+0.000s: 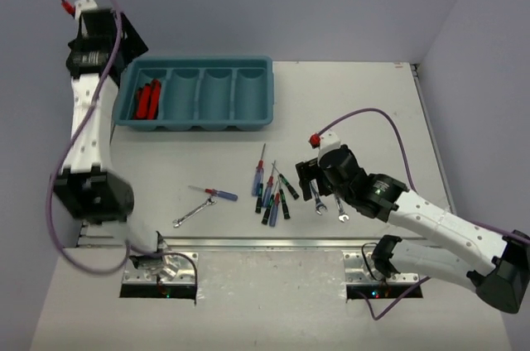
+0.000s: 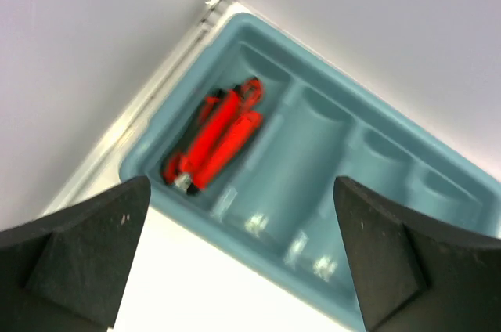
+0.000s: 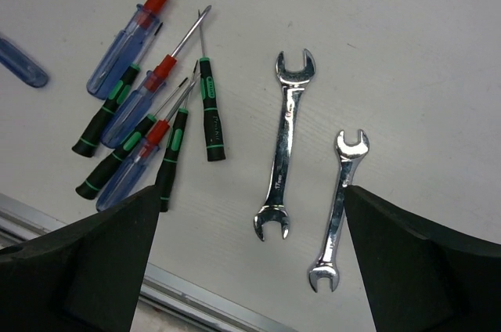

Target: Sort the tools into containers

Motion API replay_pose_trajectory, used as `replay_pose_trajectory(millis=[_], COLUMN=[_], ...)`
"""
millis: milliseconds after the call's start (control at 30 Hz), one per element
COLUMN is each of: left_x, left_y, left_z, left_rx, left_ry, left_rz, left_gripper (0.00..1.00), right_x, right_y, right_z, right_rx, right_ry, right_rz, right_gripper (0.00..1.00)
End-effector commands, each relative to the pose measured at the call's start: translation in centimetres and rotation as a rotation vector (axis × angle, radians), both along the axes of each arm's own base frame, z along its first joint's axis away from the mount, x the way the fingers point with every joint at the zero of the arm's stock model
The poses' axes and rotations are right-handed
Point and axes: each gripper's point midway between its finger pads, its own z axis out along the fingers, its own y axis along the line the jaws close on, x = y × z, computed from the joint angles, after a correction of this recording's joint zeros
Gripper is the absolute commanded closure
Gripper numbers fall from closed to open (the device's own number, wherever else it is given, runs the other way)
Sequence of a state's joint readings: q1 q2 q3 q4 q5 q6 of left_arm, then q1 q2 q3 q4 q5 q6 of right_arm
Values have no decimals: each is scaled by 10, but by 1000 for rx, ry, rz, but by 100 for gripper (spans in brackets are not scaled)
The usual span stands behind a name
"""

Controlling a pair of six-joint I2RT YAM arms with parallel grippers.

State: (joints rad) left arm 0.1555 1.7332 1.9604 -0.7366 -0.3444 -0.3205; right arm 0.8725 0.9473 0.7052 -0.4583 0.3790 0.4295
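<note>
Now the pliers (image 2: 215, 136) lie in the left end compartment of the tray (image 1: 195, 124), under the left claw (image 2: 243, 261), wide and empty. Screwdrivers (image 3: 137, 113) and wrenches (image 3: 286, 144) lie on the tabletop (image 3: 407, 50) beneath the right claw (image 3: 250, 269), also wide; next, I judge, it must drop squarely and pinch one thin wrench. Blur hides how many pliers there are.

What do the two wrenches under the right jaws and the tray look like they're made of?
The wrenches look like polished steel, possibly chrome-plated: bright silver with mirror-like glints along the shafts. The tray looks like moulded plastic with a smooth, slightly glossy finish: uniform teal colour, rounded compartment walls and soft highlights in the left wrist view.
</note>
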Motion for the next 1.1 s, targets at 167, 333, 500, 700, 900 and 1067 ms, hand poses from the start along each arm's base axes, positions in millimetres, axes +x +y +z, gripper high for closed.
replay_pose_trajectory(millis=[167, 333, 500, 700, 900, 1067], left_x=[-185, -214, -217, -216, -220, -222], left_y=[-100, -108, -121, -142, -145, -148], left_z=[-32, -81, -73, -75, -71, -69], left_rx=[-159, -134, -132, -149, -147, -148], left_ry=[-276, -230, -276, -261, -281, -287], left_rz=[-312, -336, -392, -491, -500, -512], left_gripper=[0, 0, 0, 0, 0, 0], right_x=[24, 21, 14, 0, -10, -17], right_y=[33, 58, 76, 95, 97, 102], right_z=[-15, -35, -58, -70, -84, -90], right_rx=[17, 61, 148, 41, -8, 14], right_ry=[154, 232, 251, 254, 254, 274], right_rz=[-170, -246, -304, -325, -372, -380], right_gripper=[4, 28, 58, 61, 65, 65])
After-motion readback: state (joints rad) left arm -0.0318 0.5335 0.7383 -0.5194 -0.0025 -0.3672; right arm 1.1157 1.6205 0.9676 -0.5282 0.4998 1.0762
